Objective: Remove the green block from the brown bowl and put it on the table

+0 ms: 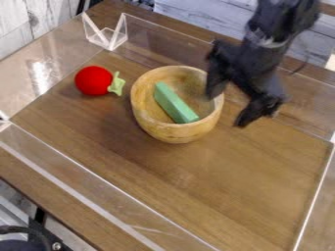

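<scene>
Covering most of the view, the wooden surface (197, 196) carries a brown bowl (167, 125). At the bowl's right rim hangs the black pincer (233, 103), its jaws spread wide and empty. Inside the bowl lies the green block (174, 103), tilted. A red ball (92, 80) sits left.

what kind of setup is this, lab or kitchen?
Likely a lab test bench: a wooden table walled with clear plastic panels, a robot gripper over a brown bowl holding a green block, plus a red toy.
</scene>
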### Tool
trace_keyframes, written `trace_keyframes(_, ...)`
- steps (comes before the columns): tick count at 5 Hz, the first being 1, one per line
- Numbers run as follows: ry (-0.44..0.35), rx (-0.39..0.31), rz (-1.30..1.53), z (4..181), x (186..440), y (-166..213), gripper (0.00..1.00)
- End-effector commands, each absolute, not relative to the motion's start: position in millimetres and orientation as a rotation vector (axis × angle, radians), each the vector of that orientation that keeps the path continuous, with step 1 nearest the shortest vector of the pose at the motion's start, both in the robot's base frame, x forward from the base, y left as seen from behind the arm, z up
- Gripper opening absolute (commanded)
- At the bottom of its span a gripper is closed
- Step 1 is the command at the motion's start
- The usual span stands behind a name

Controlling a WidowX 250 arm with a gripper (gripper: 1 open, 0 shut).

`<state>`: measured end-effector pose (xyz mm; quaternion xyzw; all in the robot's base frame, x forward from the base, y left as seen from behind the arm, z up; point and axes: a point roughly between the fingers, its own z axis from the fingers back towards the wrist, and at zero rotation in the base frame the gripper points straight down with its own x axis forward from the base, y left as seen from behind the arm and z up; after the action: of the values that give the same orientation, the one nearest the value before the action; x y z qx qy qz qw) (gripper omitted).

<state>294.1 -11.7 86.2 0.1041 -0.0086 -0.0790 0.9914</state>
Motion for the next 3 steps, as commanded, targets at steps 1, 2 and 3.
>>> trace_keyframes(1,-0.108,0.210,-0.037,98.7,296.0,19.6,1.00)
trace_keyframes(2,-0.100,0.174,0.091,104.4,280.3,42.2,1.00)
trace_keyframes(3,-0.083,0.138,0.240,111.4,270.5,52.4,1.00)
